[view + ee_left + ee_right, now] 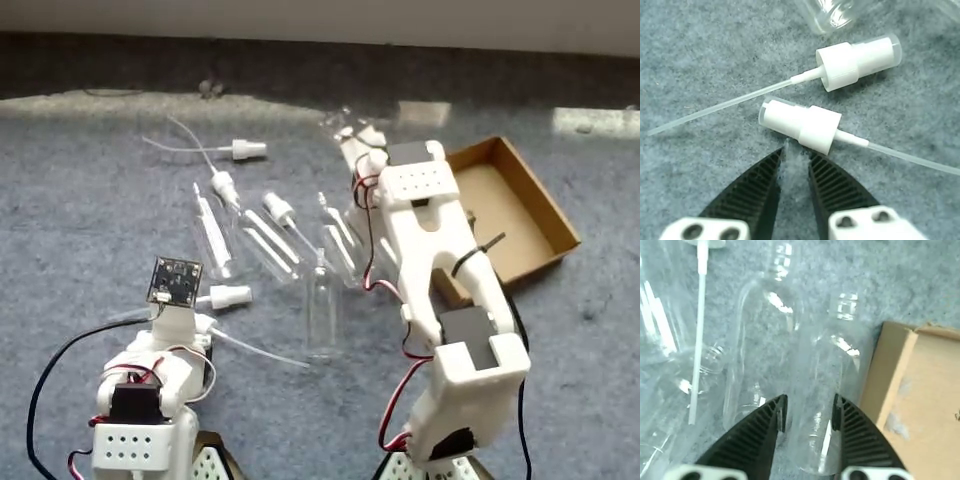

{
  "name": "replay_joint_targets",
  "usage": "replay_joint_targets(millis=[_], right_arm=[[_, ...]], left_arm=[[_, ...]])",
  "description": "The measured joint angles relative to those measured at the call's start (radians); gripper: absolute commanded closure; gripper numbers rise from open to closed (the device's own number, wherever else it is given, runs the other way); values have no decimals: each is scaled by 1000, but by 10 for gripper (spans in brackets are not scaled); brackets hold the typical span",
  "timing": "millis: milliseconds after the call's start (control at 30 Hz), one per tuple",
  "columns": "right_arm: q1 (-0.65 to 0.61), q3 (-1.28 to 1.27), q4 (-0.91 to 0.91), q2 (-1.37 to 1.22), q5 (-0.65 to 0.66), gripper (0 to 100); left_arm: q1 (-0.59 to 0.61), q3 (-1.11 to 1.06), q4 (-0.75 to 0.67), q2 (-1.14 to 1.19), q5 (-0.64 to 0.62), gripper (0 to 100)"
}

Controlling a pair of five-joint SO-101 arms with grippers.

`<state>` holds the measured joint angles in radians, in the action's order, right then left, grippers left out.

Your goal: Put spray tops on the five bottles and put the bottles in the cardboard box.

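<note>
Beside the box [920,390], right end effector [808,411] gapes over a bottle [840,355]; left end effector [795,153], barely open, empty, faces a top [805,125].

Soft daylight — pale glints on the bottles [840,340], sunlit patches on far carpet [590,122].

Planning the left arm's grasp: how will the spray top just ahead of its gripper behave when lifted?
The spray top looks light, being small plastic. Its long thin tube will probably flex and trail. Lying on its round side, it may roll if the left gripper nudges it.
</note>
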<state>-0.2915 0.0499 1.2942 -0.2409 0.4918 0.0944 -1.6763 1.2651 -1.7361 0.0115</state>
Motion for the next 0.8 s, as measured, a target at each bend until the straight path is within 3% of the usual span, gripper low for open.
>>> replay_joint_targets(millis=[267, 433, 800], right_arm=[[-2, 0, -25, -2, 0, 763], [-2, 0, -28, -2, 80, 762], [-25, 0, -31, -11, 98, 760]], left_arm=[[0, 0, 0, 0, 0, 994], [0, 0, 0, 0, 0, 994], [0, 0, 0, 0, 0, 994]])
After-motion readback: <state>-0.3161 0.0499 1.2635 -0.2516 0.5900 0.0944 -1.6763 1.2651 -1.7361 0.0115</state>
